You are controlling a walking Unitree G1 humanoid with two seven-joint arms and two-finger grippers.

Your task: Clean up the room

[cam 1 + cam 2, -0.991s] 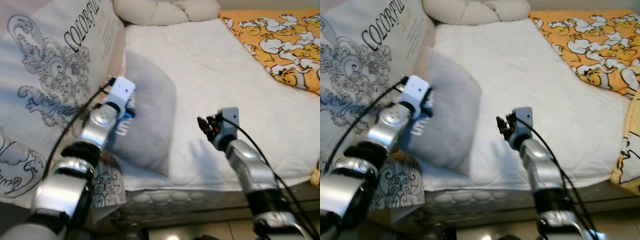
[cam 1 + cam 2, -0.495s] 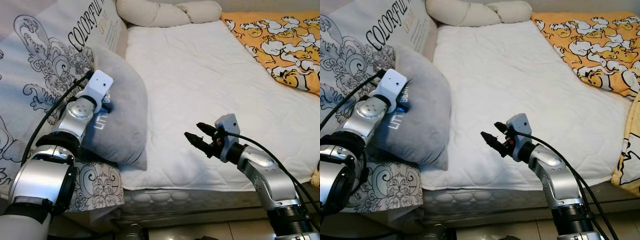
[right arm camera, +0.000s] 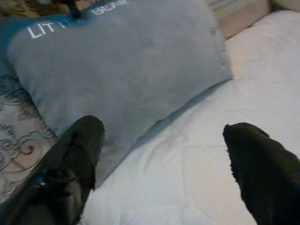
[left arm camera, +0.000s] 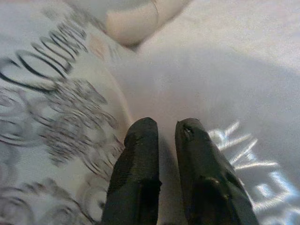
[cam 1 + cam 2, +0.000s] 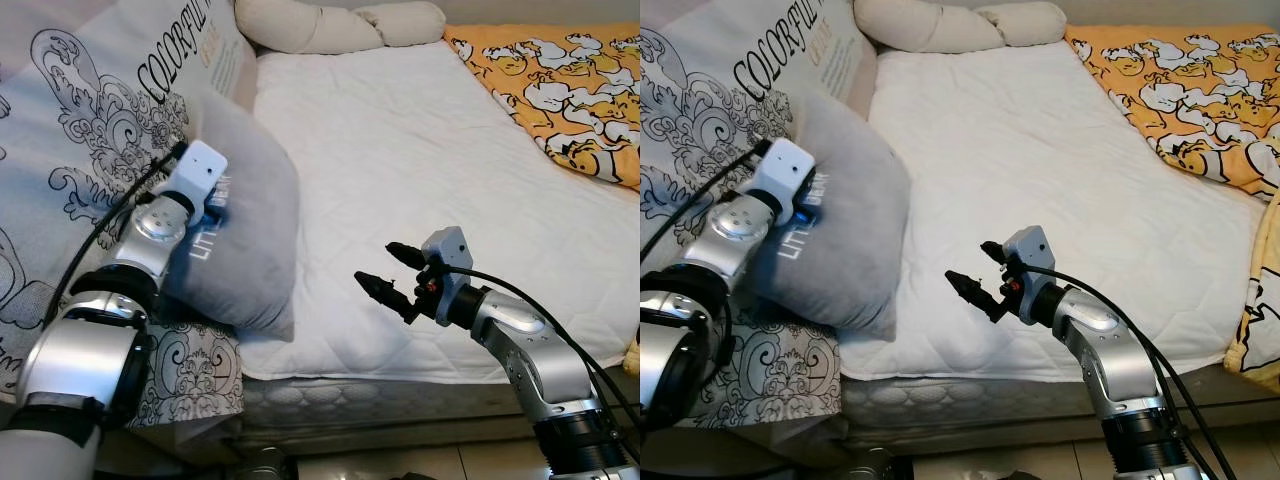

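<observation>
A grey pillow with white lettering leans at the bed's left edge against a large patterned cushion. My left gripper is at the pillow's left side, shut on its fabric. In the left wrist view the two black fingers stand close together, pinching the grey cloth. My right gripper hovers open over the white mattress, pointing at the pillow and a short way to its right. In the right wrist view its fingers are spread wide, with the pillow ahead.
A cream knotted pillow lies at the head of the bed. An orange duck-print blanket covers the right side. The mattress front edge runs below my right arm, with floor beneath it.
The pillow has been pulled left against the patterned cushion. My right gripper has opened and reached left towards the pillow. The camera view has shifted slightly.
</observation>
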